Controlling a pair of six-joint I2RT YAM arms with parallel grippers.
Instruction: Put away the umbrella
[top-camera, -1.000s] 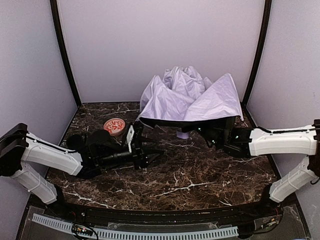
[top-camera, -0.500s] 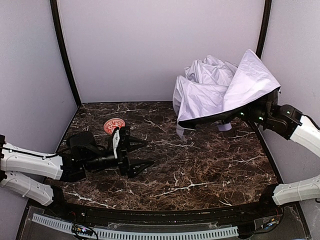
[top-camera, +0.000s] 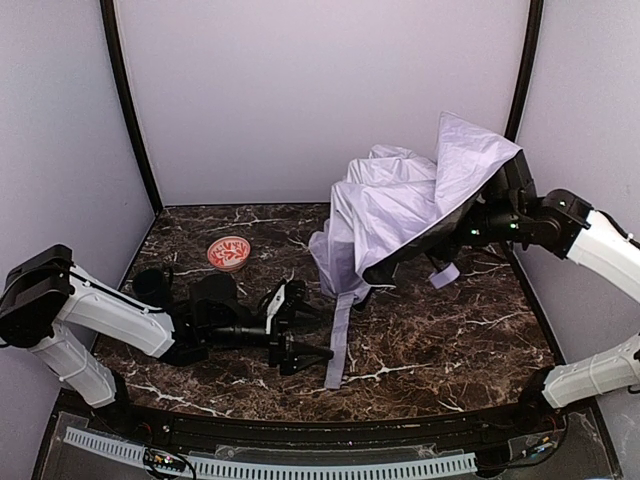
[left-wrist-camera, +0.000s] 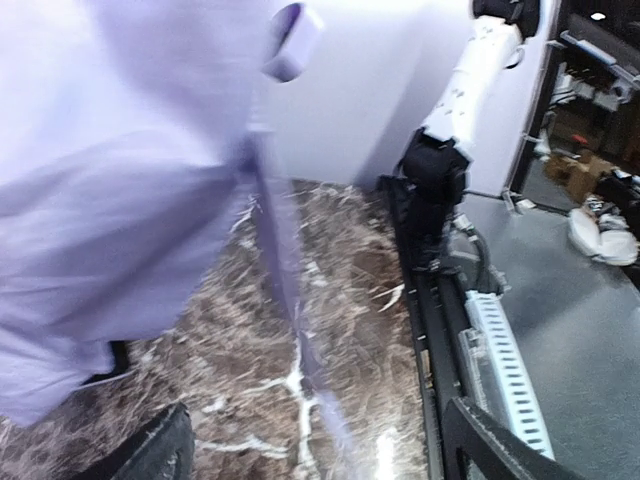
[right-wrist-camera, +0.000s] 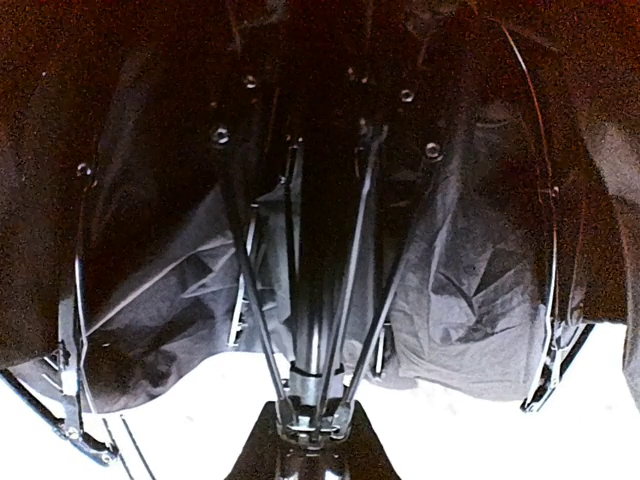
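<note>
Since a second ago the right arm has carried the pale lavender-silver compact umbrella (top-camera: 400, 200) off the middle of the table, up toward the right rear corner. It has since tipped it back down, so the canopy now leans left and low. The left gripper (top-camera: 322, 332) has meanwhile spread its fingers and slid in toward the centre.

The umbrella is off the dark brown marble table (top-camera: 470, 350), half collapsed, its black underside facing down and toward me. A long lavender fabric strip (top-camera: 338, 345) hangs from the canopy's lower edge, its end hanging free above the marble. A small lavender piece (top-camera: 443, 275), which I take for the handle, dangles under the right side.

From the right wrist camera I look straight up the thin black shaft (right-wrist-camera: 312, 300) among the ribs. The right gripper (right-wrist-camera: 308, 445) is clamped on the shaft's base and carries the whole weight. The left gripper is wide open and empty, low over the table, with the strip just beyond its fingertips.

I judge the step in hand to be catching that strip so the loose fabric can be gathered. I would ease the left jaws around the strip above its free end, close on fabric only, and hold the right arm dead still. A rib snagging or the strip sliding out are the risks. The small red-patterned bowl (top-camera: 229, 252) sits well clear behind the left arm.
</note>
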